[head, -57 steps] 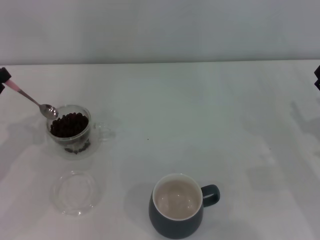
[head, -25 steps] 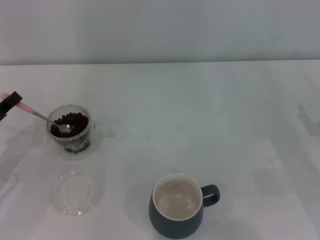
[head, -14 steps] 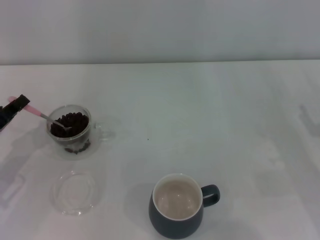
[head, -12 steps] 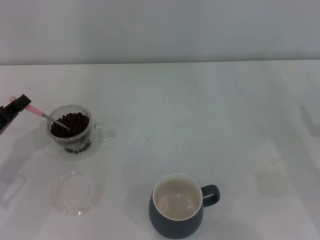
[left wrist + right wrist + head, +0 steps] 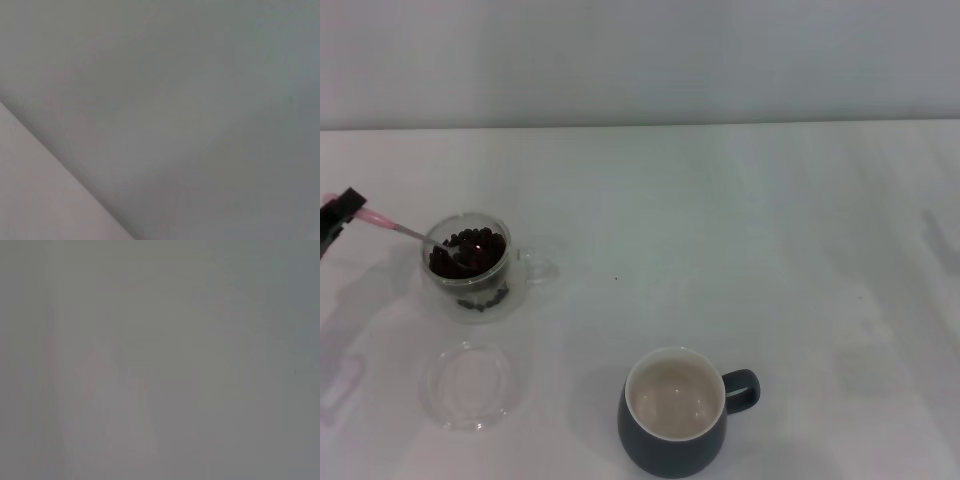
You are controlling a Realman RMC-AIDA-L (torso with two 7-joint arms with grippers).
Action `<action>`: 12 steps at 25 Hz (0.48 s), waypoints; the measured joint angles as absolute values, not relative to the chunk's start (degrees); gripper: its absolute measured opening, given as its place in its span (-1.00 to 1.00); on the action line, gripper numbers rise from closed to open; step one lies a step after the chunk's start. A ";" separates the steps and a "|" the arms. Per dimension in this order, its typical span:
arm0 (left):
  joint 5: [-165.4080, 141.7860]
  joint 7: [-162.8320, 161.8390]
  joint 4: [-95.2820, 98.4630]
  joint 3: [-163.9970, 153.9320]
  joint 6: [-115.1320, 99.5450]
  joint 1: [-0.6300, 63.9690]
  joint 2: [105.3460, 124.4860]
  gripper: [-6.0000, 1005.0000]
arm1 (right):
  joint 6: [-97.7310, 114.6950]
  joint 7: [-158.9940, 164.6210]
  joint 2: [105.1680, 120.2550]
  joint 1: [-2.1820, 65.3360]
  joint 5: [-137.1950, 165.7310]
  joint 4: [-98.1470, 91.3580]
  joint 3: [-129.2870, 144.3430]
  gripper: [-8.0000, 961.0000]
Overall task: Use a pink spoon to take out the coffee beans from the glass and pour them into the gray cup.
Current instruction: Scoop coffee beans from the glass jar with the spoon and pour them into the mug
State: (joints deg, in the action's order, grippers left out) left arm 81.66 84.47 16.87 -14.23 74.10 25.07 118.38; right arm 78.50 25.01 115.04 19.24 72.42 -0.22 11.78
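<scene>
The gray cup (image 5: pixel 674 412) stands nearest, empty, and well apart from the glass (image 5: pixel 470 262) farther back on the left, where the coffee beans (image 5: pixel 468 251) lie. The left gripper (image 5: pixel 338 215), at the left edge, is clamped on the handle of the pink spoon (image 5: pixel 404 230), whose bowl is dipped among the beans. To scoop well, I think the bowl should go under the beans and rise level, slowly, so that the light glass does not tip; the right gripper is not visible.

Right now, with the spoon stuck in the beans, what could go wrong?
The left gripper holds the pink spoon by its handle, well back from the bowl, so it might wobble and drop coffee beans. The spoon leans on the rim of the small glass, so a sideways pull could tip it. The gray cup stands far off, so beans may spill on the table.
</scene>
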 joint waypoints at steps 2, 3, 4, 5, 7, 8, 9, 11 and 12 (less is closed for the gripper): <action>83.23 84.45 16.87 -14.23 74.76 24.23 118.39 -0.73 | 78.50 24.98 115.05 19.24 72.42 -0.26 11.78 0.76; 83.65 84.43 16.87 -14.23 74.96 23.95 118.39 -0.73 | 78.50 24.97 115.04 19.24 72.42 -0.26 11.78 0.76; 83.98 84.32 16.87 -14.24 75.08 23.64 118.39 -0.73 | 78.50 24.97 115.05 19.24 72.42 -0.26 11.78 0.76; 84.26 84.14 16.87 -14.24 75.20 23.29 118.39 -0.73 | 78.53 24.96 115.04 19.25 72.42 -0.26 11.78 0.76; 84.49 83.98 16.87 -14.24 75.27 22.96 118.39 -0.73 | 78.64 24.96 115.05 19.25 72.42 -0.27 11.78 0.76; 84.80 83.95 16.87 -14.24 75.40 22.74 118.39 -0.73 | 78.73 24.95 115.04 19.25 72.42 -0.27 11.78 0.76; 85.42 83.94 16.87 -14.24 75.69 22.42 118.39 -0.73 | 78.80 24.95 115.04 19.25 72.42 -0.27 11.78 0.76; 86.28 83.93 16.87 -14.25 76.41 22.06 118.39 -0.73 | 78.83 24.96 115.05 19.27 72.42 -0.27 11.78 0.76; 86.59 83.92 16.87 -14.26 76.67 21.96 118.39 -0.73 | 78.83 24.95 115.04 19.29 72.42 -0.27 11.77 0.76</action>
State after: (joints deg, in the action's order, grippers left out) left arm 86.59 83.92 16.87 -14.26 76.67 21.96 118.39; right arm 78.83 24.95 115.04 19.29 72.42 -0.27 11.77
